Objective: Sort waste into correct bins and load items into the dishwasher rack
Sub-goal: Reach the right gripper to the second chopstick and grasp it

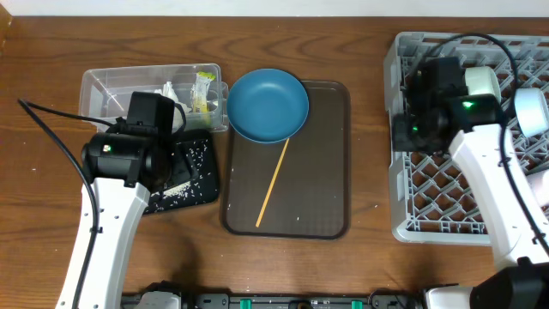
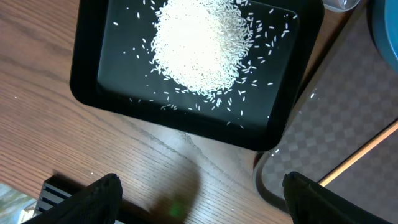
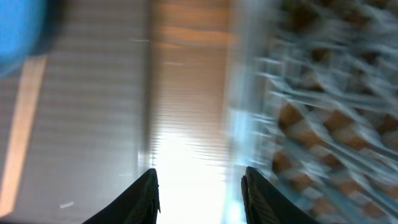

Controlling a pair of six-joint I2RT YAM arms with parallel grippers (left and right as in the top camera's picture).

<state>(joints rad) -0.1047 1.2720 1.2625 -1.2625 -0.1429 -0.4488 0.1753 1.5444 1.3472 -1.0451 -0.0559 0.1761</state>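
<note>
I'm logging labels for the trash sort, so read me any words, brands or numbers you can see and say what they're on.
None can be read.
The wrapper in the tub bears print, too small to make out.
The right wrist view is blurred.

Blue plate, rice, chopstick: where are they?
blue plate (image 1: 268, 105), overhead view, centre of its face.
rice (image 2: 202, 46), left wrist view, middle of the heap.
chopstick (image 1: 273, 183), overhead view, halfway along it.

Your right wrist view is all blur; rack (image 3: 323, 112) lattice barely reads. Overhead, left arm (image 1: 111, 197) covers part of the black tray (image 1: 206, 176); rack clipped at right edge.
</note>
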